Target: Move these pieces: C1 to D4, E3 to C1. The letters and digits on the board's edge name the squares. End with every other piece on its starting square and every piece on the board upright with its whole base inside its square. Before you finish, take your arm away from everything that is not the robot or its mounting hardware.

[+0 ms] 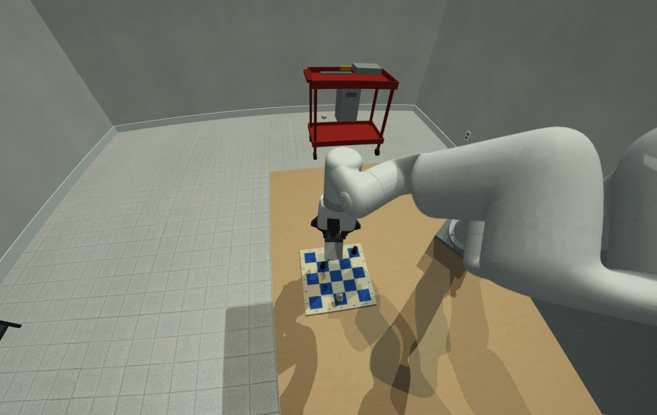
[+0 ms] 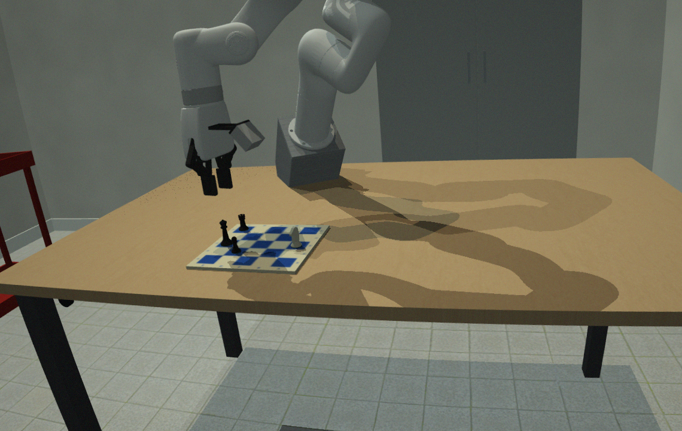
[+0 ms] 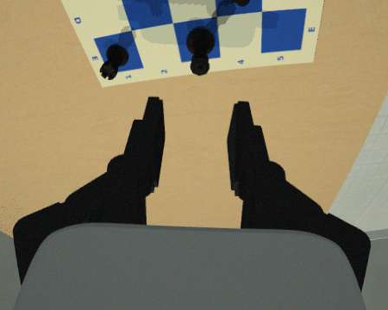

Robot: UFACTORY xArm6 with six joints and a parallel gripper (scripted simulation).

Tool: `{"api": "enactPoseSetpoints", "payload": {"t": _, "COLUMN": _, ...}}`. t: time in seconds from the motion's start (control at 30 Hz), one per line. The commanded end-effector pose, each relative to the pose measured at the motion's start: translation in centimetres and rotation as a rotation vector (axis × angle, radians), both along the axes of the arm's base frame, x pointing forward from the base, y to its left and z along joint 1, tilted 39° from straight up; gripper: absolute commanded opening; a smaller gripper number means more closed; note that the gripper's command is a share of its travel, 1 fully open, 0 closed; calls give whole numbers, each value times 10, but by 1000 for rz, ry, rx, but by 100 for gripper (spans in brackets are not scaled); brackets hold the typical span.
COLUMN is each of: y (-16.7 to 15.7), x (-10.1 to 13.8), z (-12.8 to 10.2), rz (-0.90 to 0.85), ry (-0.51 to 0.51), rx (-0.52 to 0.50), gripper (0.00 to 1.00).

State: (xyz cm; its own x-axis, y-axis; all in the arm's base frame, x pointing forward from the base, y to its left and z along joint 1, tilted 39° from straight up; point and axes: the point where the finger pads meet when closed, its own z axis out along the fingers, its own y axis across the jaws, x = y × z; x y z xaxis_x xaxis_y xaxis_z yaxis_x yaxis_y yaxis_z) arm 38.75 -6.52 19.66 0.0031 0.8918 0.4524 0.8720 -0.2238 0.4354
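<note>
The small blue-and-cream board (image 2: 259, 247) lies on the wooden table. A tall black piece (image 3: 200, 47) stands on E3, also visible in the side view (image 2: 224, 233). C1 looks empty. A white piece (image 2: 294, 236) stands near the board's opposite edge. My gripper (image 3: 197, 119) (image 2: 216, 187) hangs well above the table, just outside the board's E edge. Its fingers are half closed with a clear gap and nothing between them.
The arm's grey base block (image 2: 308, 155) stands on the table behind the board. A red cart (image 1: 348, 108) stands on the floor beyond the table's far end. The table edge runs close to the board's 5 side.
</note>
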Motion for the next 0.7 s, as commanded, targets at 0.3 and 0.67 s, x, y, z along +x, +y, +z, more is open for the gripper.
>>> {"api": "enactPoseSetpoints", "payload": {"t": 0.3, "y": 0, "x": 1, "z": 1, "rz": -1, "ry": -3, "rx": -1, "gripper": 42}}
{"api": "enactPoseSetpoints", "payload": {"t": 0.67, "y": 1, "x": 3, "z": -3, "rz": 0, "ry": -3, "rx": -1, "gripper": 42}}
